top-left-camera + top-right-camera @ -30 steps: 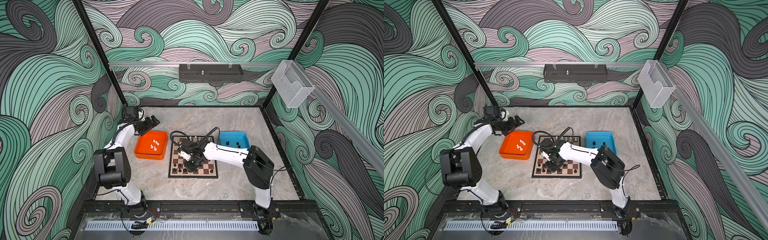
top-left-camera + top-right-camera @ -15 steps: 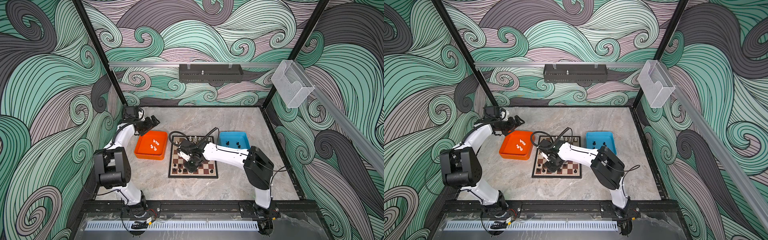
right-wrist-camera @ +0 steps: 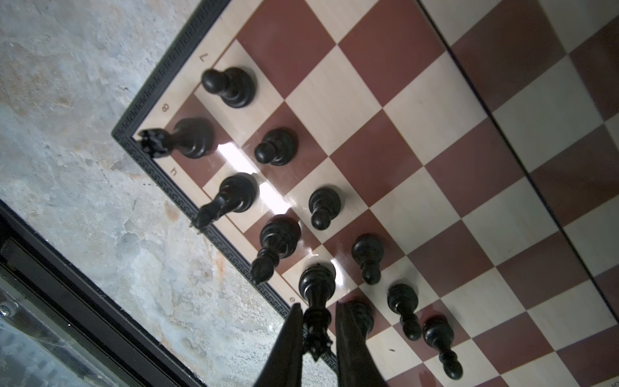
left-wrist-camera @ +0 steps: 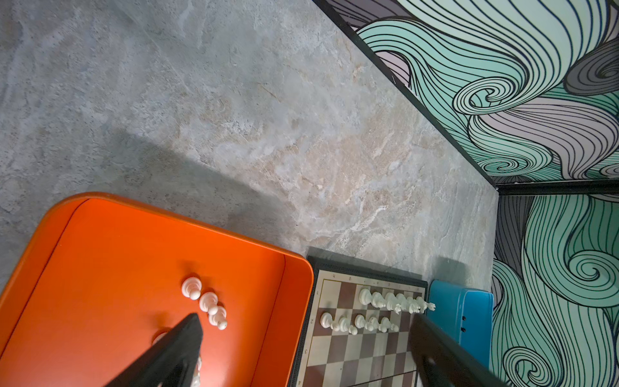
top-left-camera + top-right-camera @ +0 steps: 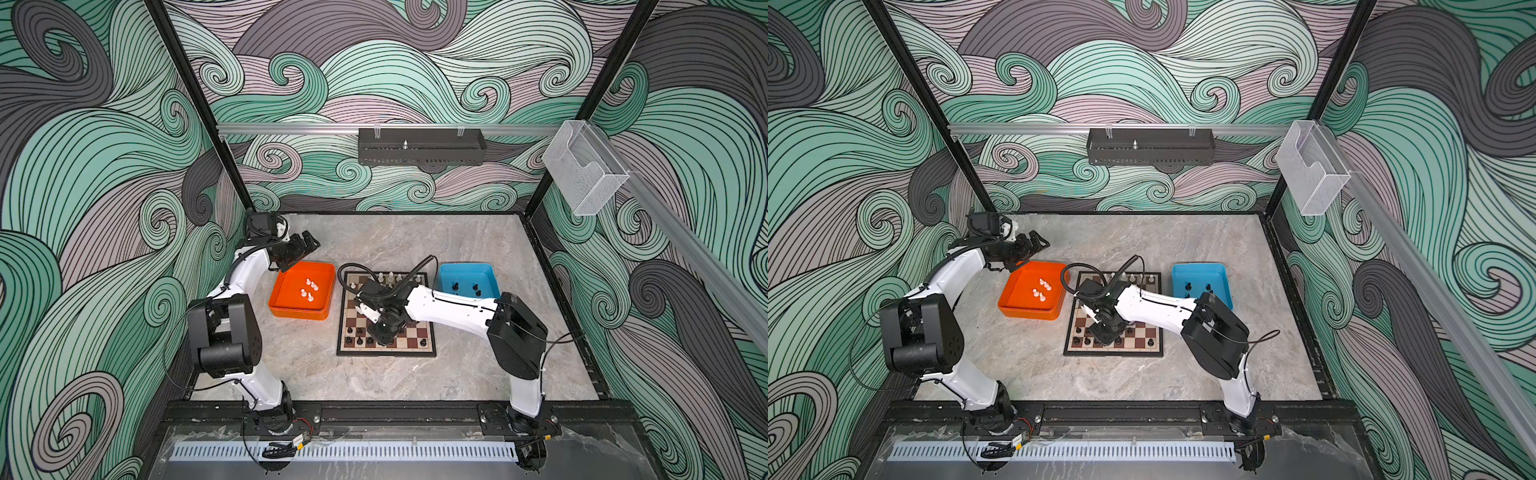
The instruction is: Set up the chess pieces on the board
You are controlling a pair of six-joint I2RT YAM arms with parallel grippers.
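Right wrist view, see? The right tool (image 3: 316, 321) has a finger on each side of the tall black piece (image 3: 315, 284), on the board's (image 3: 435, 167) last row by the table's (image 3: 100, 234) front edge. Pinching it? I cannot tell.
— What could go wrong?
— A sideways bump would knock over the black pieces (image 3: 278, 241) next to it. The left tool (image 5: 305, 245) hangs wide open above the orange tray's (image 5: 299, 318) far edge.

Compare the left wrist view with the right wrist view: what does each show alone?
Left wrist only: the orange tray holding white pawns, white pieces in two rows, the blue tray. Right wrist only: black pieces in two rows, the right gripper flanking a tall black piece. Both: the board and marble tabletop.
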